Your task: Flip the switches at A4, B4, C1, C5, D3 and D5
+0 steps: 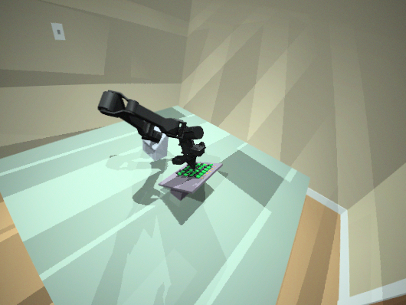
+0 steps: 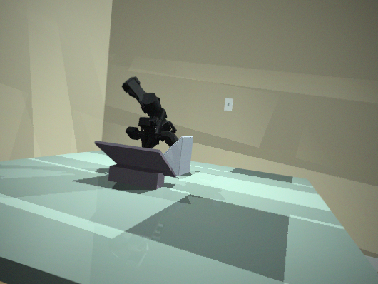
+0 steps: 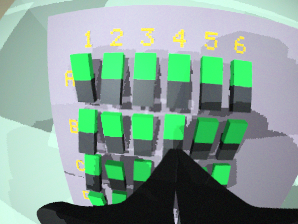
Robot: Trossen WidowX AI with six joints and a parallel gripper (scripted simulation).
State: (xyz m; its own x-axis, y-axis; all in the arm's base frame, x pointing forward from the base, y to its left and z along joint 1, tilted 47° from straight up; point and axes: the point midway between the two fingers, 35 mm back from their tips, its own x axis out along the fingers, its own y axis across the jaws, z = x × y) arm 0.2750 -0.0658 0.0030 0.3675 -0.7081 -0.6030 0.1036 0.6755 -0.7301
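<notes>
A tilted purple switch panel [image 1: 190, 184] [image 2: 135, 157] [image 3: 60, 43] stands on a block on the table, with rows of green rocker switches and yellow column numbers. My gripper [image 1: 190, 165] [image 3: 174, 155] is shut with nothing between the fingers. In the wrist view its joined tips rest at the near end of switch B4 [image 3: 174, 129], in column 4 just below switch A4 [image 3: 178, 83]. The fingers hide the middle of rows C and D; switch C1 [image 3: 92, 172] shows at the left. In the exterior view only the panel's back shows, and the fingertips are hidden behind it.
The arm's pale grey base block [image 1: 155, 150] [image 2: 180, 155] stands just behind the panel. The glassy green table [image 1: 96, 214] ends at an edge to the right of the panel, with wooden floor [image 1: 314, 245] below.
</notes>
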